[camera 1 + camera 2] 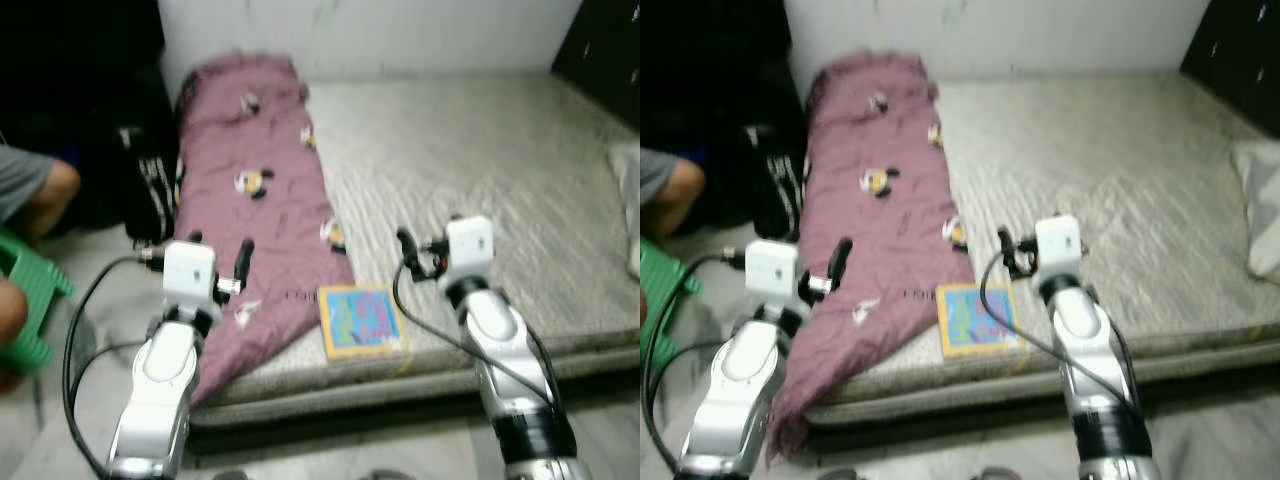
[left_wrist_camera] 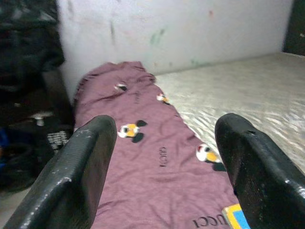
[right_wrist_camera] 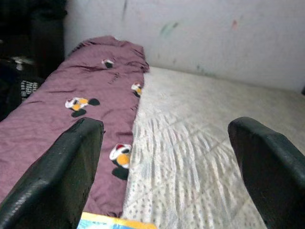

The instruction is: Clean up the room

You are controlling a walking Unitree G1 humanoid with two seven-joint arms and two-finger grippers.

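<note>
A mauve blanket (image 1: 255, 170) with small cartoon prints lies lengthwise along the left side of a grey mattress (image 1: 480, 150); its lower end hangs over the front corner. A flat book (image 1: 362, 320) with a yellow border and blue cover rests on the mattress near the front edge, beside the blanket. My left gripper (image 1: 220, 248) hovers open over the blanket's lower part, left of the book. My right gripper (image 1: 408, 250) stands open above the mattress, just right of and beyond the book. In the wrist views both pairs of fingers (image 2: 90, 157) (image 3: 71, 162) are spread with nothing between them.
A seated person's knee (image 1: 40, 190) and a green stool (image 1: 30, 300) are at the far left. A black bag (image 1: 150, 190) leans against the mattress's left side. A white pillow (image 1: 630, 200) lies at the right edge, dark furniture (image 1: 600, 40) behind it.
</note>
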